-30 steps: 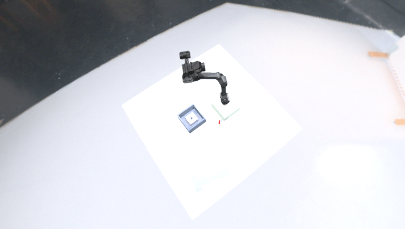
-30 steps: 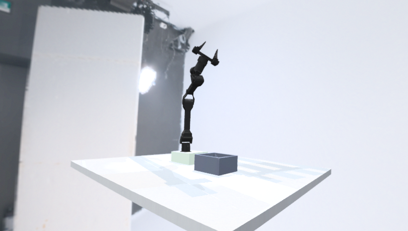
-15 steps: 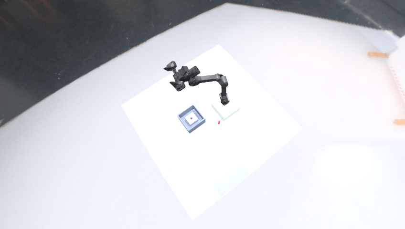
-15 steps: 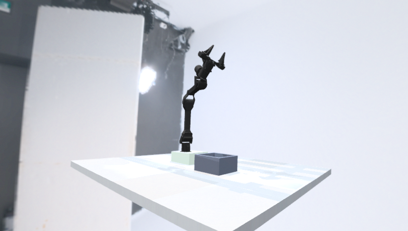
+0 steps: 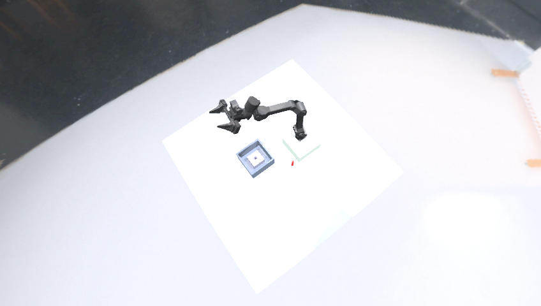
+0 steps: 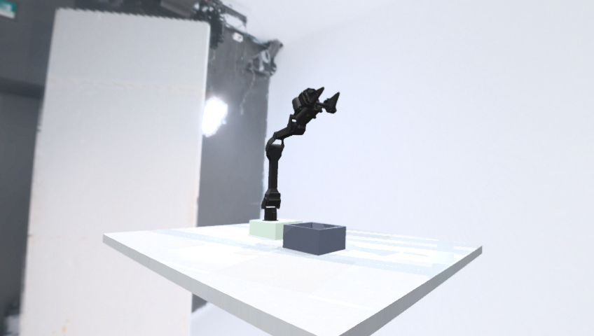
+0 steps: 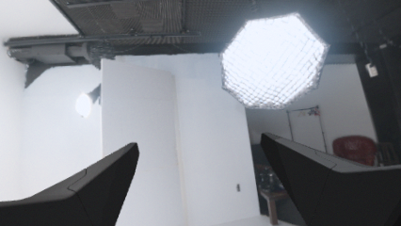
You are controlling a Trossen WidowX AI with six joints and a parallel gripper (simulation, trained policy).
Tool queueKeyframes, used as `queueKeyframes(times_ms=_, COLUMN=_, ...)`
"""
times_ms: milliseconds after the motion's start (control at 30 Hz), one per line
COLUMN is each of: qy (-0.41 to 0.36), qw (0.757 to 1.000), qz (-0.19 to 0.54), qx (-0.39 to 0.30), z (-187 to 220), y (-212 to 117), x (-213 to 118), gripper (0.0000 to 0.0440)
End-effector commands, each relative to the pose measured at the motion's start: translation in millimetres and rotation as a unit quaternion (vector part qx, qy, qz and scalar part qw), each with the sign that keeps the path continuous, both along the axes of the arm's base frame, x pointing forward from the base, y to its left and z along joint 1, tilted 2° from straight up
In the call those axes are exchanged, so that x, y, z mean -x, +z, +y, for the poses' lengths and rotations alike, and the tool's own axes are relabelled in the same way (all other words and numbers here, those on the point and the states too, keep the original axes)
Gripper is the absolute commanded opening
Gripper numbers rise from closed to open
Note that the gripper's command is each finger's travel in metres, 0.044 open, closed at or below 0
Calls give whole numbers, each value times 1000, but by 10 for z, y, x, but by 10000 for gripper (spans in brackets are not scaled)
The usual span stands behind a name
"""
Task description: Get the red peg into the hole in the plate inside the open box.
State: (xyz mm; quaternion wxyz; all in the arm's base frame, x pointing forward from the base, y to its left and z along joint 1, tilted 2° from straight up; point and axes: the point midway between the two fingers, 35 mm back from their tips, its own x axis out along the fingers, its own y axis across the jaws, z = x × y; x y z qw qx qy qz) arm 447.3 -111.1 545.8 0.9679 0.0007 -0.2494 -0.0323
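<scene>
Red peg (image 5: 292,163), small in the top view: on the white tabletop (image 5: 265,227) (image 6: 270,274), outside the box, near a corner of the pale green block (image 5: 311,150) (image 6: 266,229). Too small to tell whether it lay flat or stood.

Open blue-grey square box (image 5: 254,174) (image 6: 314,239) sat close to the peg, beside the block. At its bottom, a pale square plate (image 5: 250,160) with a small dark hole near the middle.

Black jointed arm (image 5: 281,108) (image 6: 272,172) rose from the block, its gripper (image 5: 214,119) (image 6: 331,90) (image 7: 200,143) high above the tabletop. Fingers (image 5: 228,127) (image 6: 333,101) released, spread wide, nothing between them; they pointed obliquely upward in the exterior view. Wrist view looked out past both fingers to pale upright panels (image 7: 209,141) and a bright many-sided lamp (image 7: 275,61).
</scene>
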Motion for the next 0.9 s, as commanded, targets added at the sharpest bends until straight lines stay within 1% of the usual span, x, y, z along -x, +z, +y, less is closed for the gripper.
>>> queueKeyframes(times_ms=0, qy=3, qw=999, qz=35, qx=-29, z=17, y=-185, x=-72, gripper=440)
queueKeyframes(times_ms=200, qy=9, qw=989, qz=119, qx=-88, z=93, y=-631, x=-209, gripper=440)
queueKeyframes(times_ms=433, qy=12, qw=964, qz=219, qx=-152, z=255, y=-1180, x=-278, gripper=440)
queueKeyframes(times_ms=633, qy=12, qw=931, qz=305, qx=-200, z=464, y=-1659, x=-249, gripper=440)
queueKeyframes(times_ms=867, qy=9, qw=881, qz=404, qx=-246, z=787, y=-2203, x=-102, gripper=440)
